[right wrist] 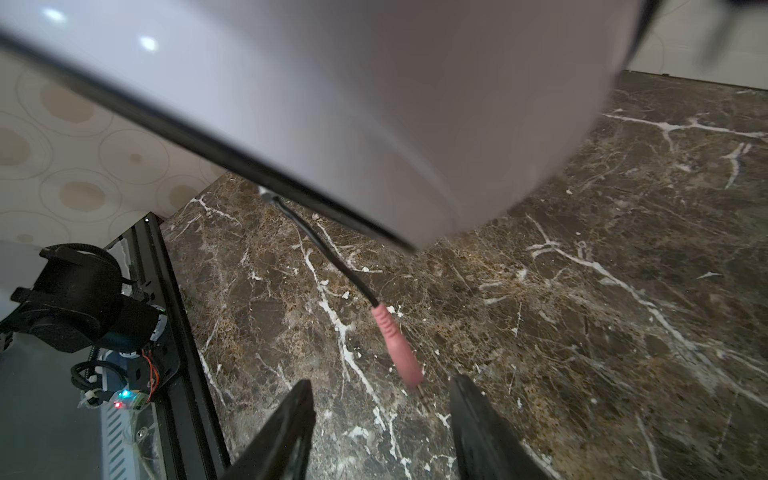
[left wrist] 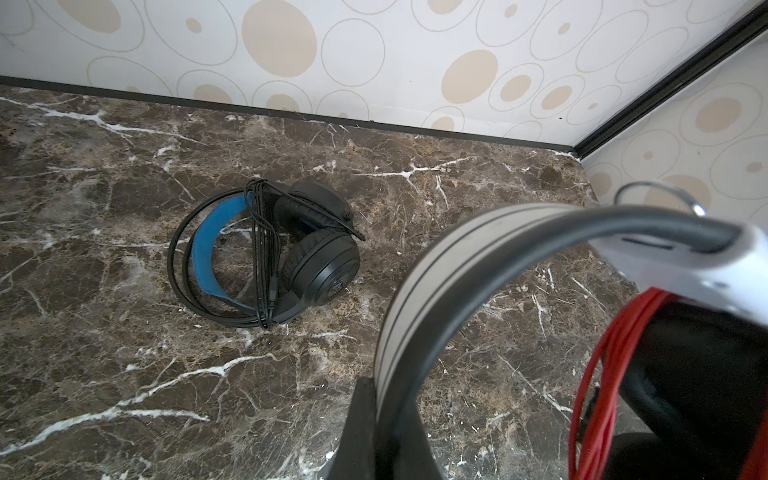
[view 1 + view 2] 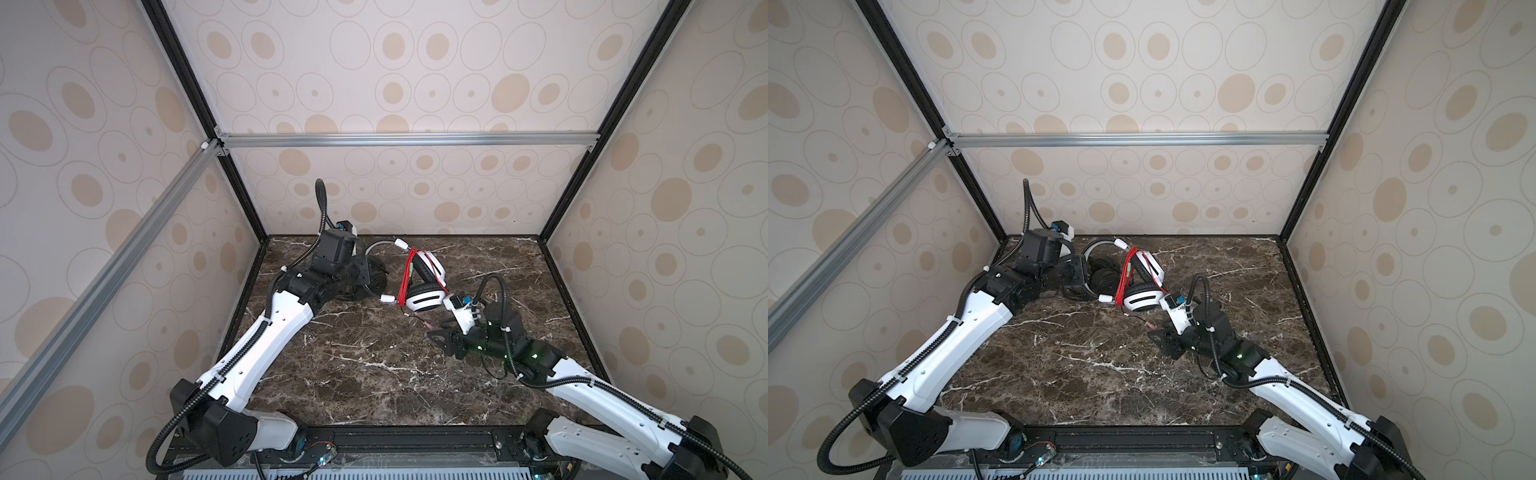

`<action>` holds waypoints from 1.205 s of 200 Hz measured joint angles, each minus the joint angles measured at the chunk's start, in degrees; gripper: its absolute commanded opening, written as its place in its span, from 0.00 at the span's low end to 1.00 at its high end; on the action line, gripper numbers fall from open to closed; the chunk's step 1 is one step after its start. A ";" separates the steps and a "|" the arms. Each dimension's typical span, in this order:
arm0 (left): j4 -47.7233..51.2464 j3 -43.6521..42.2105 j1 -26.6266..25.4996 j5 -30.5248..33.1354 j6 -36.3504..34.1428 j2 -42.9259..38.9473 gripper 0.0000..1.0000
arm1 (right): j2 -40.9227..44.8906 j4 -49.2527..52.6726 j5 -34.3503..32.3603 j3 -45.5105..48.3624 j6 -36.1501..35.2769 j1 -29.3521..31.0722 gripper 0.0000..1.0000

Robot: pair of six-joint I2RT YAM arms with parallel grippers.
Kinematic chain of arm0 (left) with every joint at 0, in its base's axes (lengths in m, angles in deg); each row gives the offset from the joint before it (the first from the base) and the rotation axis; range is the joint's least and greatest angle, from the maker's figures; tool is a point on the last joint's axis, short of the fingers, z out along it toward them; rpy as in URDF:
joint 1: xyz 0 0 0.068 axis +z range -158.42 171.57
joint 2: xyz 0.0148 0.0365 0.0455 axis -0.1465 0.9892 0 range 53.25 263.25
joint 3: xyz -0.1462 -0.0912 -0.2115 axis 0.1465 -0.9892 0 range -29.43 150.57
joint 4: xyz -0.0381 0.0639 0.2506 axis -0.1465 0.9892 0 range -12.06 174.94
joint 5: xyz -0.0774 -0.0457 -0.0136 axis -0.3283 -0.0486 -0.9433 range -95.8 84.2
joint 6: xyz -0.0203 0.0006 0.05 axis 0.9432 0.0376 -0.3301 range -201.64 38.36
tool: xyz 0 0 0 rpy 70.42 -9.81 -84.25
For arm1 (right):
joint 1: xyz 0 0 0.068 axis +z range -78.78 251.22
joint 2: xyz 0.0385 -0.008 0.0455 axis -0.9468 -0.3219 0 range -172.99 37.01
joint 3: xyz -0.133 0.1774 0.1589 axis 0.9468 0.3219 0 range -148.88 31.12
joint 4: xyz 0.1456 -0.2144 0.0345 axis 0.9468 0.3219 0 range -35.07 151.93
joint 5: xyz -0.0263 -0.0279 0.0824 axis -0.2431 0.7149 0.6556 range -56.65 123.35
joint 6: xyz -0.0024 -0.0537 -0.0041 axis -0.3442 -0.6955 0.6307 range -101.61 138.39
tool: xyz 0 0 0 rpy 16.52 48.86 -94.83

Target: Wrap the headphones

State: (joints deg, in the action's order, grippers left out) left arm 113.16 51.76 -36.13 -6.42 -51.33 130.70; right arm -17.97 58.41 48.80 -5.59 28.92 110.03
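On the marble table (image 3: 374, 374), my left gripper (image 2: 388, 415) is pressed together on the band of the white headset (image 3: 424, 299). It holds the headset toward the back, with the red cord (image 3: 405, 278) looped across it. The black headset (image 2: 324, 266) lies close by, its cord already bundled, which only the left wrist view shows plainly. My right gripper (image 1: 382, 384), jaws spread and empty, is the nearer one to the loose pink plug (image 1: 395, 345). The plug lies just ahead, lengthwise toward the jaws.

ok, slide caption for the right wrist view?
Open right tool lined up on the pink plug; black lead runs to the blurred white headset.
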 measured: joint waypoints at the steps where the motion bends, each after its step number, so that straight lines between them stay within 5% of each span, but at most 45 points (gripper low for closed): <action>1: -0.02 0.00 0.02 -0.07 0.00 0.00 0.00 | 0.00 -0.04 -0.02 0.02 0.02 -0.04 0.55; 241: 0.07 3.72 1.64 -6.80 2.16 1.88 0.00 | -1.99 -12.57 1.66 4.70 5.01 -1.03 0.51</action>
State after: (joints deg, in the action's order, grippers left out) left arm 113.23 55.47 -34.49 -13.22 -49.17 132.58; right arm -19.96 45.84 50.46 -0.89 33.92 109.00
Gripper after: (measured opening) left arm 0.061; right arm 0.523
